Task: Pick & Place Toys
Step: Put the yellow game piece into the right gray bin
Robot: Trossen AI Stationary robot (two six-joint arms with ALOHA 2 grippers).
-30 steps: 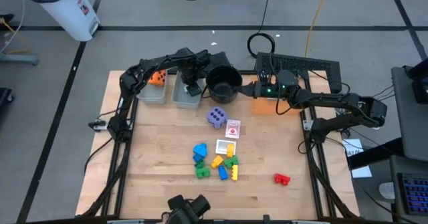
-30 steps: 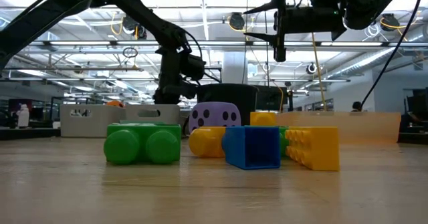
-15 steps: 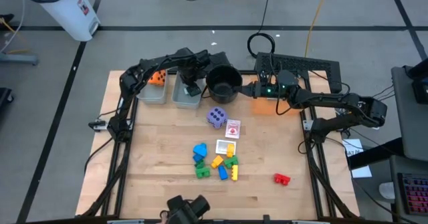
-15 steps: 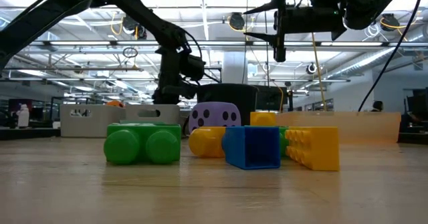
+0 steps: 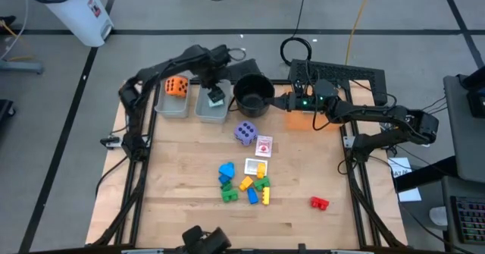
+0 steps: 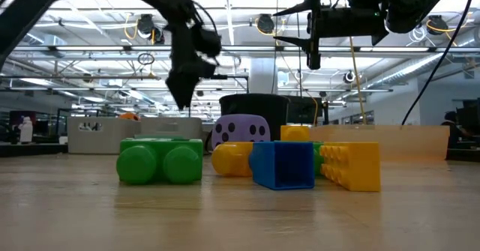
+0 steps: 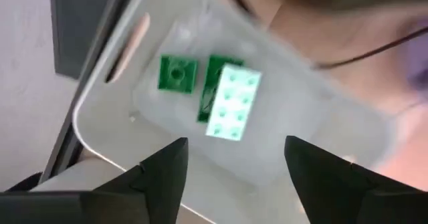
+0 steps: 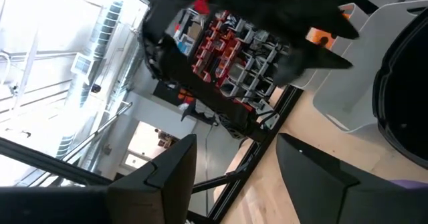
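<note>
The left gripper (image 5: 215, 93) hangs over the right-hand bin (image 5: 211, 114), fingers (image 7: 164, 167) spread apart with nothing between them. Below it in that bin (image 7: 321, 134) lie a small green block (image 7: 178, 73) and, at its 3 o'clock, a light green block on a longer dark green one. In the other bin (image 5: 171, 107), at 9 o'clock from the gripper, sits the orange die (image 5: 176, 86). The pot (image 5: 253, 95) stands at 3 o'clock. The right gripper (image 5: 281, 101) waits just right of the pot, fingers (image 8: 170, 167) apart and empty. At 6 o'clock from the pot lie the purple die (image 5: 244, 133) and a card (image 5: 264, 145); farther at 6 o'clock is a cluster of blocks (image 5: 244, 183), a red block (image 5: 319, 202) at its 4 o'clock.
</note>
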